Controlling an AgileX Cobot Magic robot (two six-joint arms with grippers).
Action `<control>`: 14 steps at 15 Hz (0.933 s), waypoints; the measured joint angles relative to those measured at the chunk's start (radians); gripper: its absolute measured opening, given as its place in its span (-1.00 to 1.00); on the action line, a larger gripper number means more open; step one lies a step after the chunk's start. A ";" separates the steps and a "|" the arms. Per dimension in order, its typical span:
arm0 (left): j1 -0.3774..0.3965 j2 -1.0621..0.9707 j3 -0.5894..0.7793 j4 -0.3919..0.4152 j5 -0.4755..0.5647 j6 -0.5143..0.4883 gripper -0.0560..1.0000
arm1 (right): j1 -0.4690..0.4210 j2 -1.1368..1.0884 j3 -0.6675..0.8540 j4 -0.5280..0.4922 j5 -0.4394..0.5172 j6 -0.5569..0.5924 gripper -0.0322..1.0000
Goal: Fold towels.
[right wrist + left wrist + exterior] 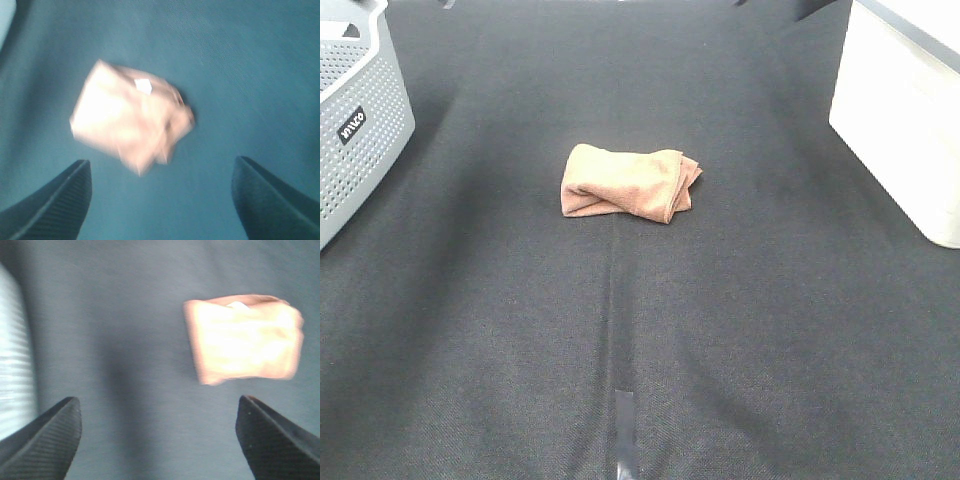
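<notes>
The brown towel (628, 183) lies folded into a small thick bundle in the middle of the dark table cloth. It shows blurred in the left wrist view (243, 340) and in the right wrist view (130, 115), where a small white tag (143, 85) sits on its top. Only the blurred tips of both grippers show at the top edge of the exterior high view. My left gripper (160, 435) is open and empty, well off the towel. My right gripper (161, 197) is open and empty, also off the towel. Both hang above the cloth.
A grey perforated laundry basket (355, 120) stands at the far left; it also shows in the left wrist view (12, 360). A white box (905, 105) stands at the far right. A strip of tape (623, 420) lies on the cloth near the front.
</notes>
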 joint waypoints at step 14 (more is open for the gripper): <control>0.000 -1.224 1.199 0.099 0.007 0.031 0.62 | 0.000 -1.101 1.138 -0.144 0.003 0.024 0.48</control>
